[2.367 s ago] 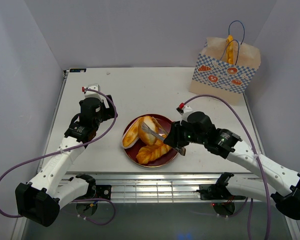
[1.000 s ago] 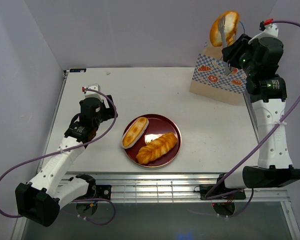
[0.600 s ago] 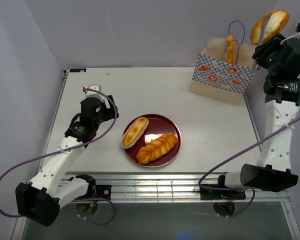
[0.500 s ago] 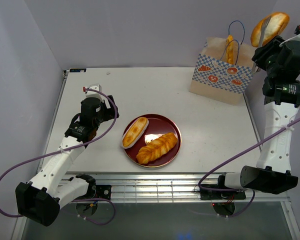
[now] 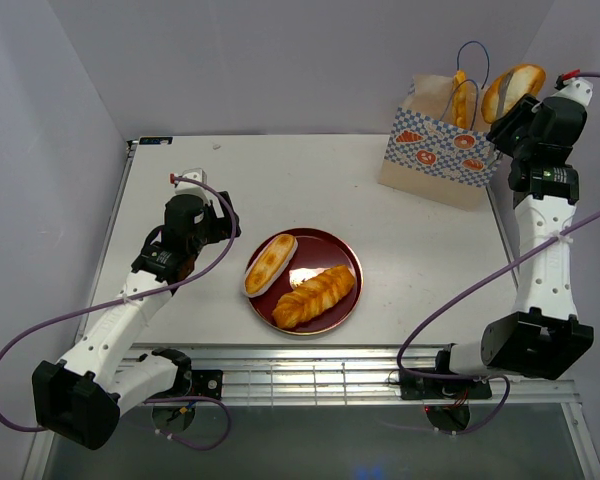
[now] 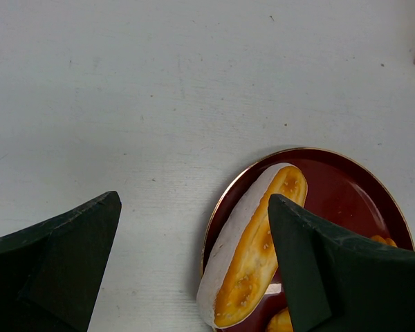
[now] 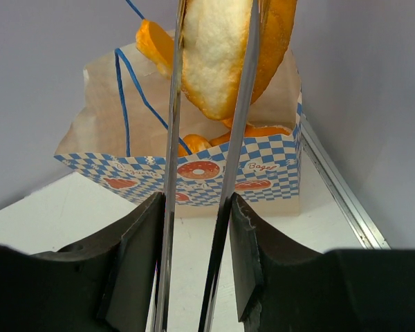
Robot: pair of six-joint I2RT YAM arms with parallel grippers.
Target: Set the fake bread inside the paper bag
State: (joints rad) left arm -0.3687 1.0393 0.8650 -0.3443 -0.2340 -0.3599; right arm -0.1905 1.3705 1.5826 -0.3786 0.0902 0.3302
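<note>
pinching tongs [image 7: 171, 138] in the part-closed right hand [image 7: 191, 238], holding a roll [image 7: 214, 55] just above the bag [image 7: 194, 169] with bread [image 7: 252, 131] already inside, two pieces left to fetch off the plate [image 5: 342, 252]

Wht table [image 5: 310, 180]; plain lilac walls [image 5: 280, 60]

Right wrist view: the top edge cuts off the white-and-golden oval roll [image 7: 218, 48] and the tips of the thin metal tongs [image 7: 171, 138]. Orange bread pieces [image 7: 252, 131] are mostly hidden behind the wall of the cream checkered paper bag [image 7: 194, 169]. Left wrist view: the bottom edge crops the dark red round plate [image 6: 346, 187], and the golden braided loaf [image 6: 280, 321] shows only as a sliver.
</note>
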